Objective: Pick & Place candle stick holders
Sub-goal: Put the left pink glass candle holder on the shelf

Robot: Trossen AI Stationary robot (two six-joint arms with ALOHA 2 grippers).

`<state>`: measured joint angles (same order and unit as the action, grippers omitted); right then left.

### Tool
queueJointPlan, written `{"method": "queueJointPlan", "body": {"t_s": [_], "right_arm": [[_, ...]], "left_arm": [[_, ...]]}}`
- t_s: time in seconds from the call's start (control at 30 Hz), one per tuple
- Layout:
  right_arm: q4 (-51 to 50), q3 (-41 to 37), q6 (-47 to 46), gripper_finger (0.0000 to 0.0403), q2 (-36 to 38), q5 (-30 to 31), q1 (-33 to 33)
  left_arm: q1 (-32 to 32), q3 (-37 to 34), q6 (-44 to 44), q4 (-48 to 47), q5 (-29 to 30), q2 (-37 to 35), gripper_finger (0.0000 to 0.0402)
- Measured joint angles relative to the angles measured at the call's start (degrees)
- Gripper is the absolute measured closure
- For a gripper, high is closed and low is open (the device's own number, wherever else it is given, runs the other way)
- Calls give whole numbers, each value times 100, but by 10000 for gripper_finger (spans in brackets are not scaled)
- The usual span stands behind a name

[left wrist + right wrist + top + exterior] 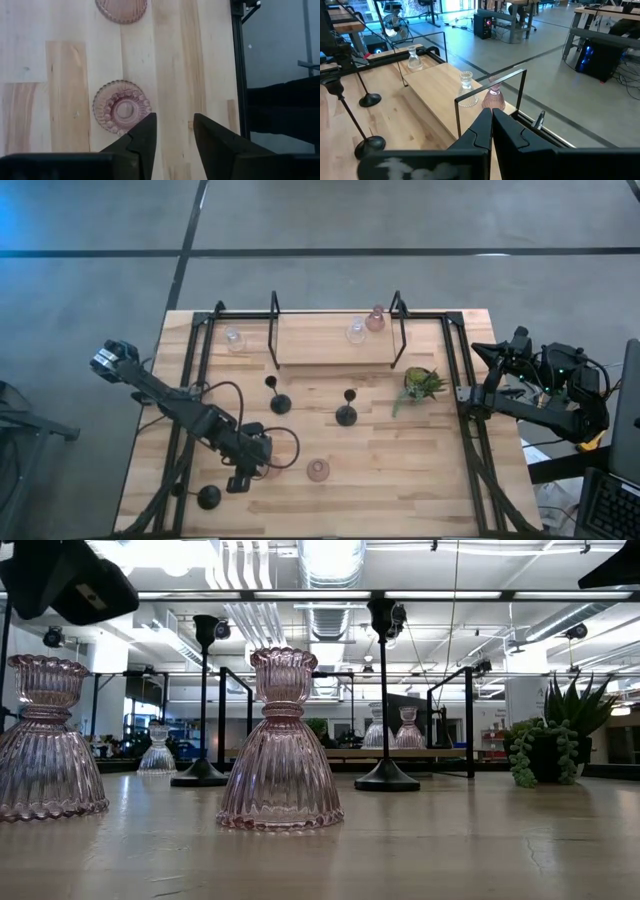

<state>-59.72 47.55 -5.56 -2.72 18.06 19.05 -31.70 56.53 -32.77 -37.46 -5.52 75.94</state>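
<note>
A pink ribbed glass candle stick holder (121,107) stands upright on its base near the table's front left. My left gripper (175,125) hangs open just above and beside it; in the left wrist view this holder (45,740) stands free below the gripper. A second pink holder (318,470) stands a little to its right. Black holders with thin stems stand at mid-table (278,402) (346,414) and at the front left (208,498). One clear holder (234,338) (356,332) and a pink one (375,320) rest on the far shelf; another clear one stands on the table left of it. My right gripper (491,120) waits shut at the right edge.
A small green plant (422,383) sits right of centre. A raised wooden shelf (335,350) with black wire uprights spans the far side. Black frame rails (200,380) run along the table's left and right sides. Bare wood lies between the pink holders and the near edge.
</note>
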Motion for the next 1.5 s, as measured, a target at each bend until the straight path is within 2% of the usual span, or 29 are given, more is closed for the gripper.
{"method": "queueJointPlan", "body": {"t_s": [0.67, 1.0, 1.2, 1.3, 1.5], "right_arm": [[0, 0, 0, 394, 0, 0, 0], [0, 0, 0, 394, 2, 0, 0], [0, 0, 0, 394, 2, 0, -2], [1, 0, 0, 394, 2, 0, -1], [0, 0, 0, 394, 1, 0, -1]], "left_arm": [[0, -1116, 63, 1502, 18, -8, 268], [9, -1178, 282, 1661, 152, 372, 258], [22, -1133, -115, 1740, 50, 604, 231], [22, -1020, -456, 1588, 51, 614, 228], [22, -730, -503, 973, 212, 614, 229]]}}
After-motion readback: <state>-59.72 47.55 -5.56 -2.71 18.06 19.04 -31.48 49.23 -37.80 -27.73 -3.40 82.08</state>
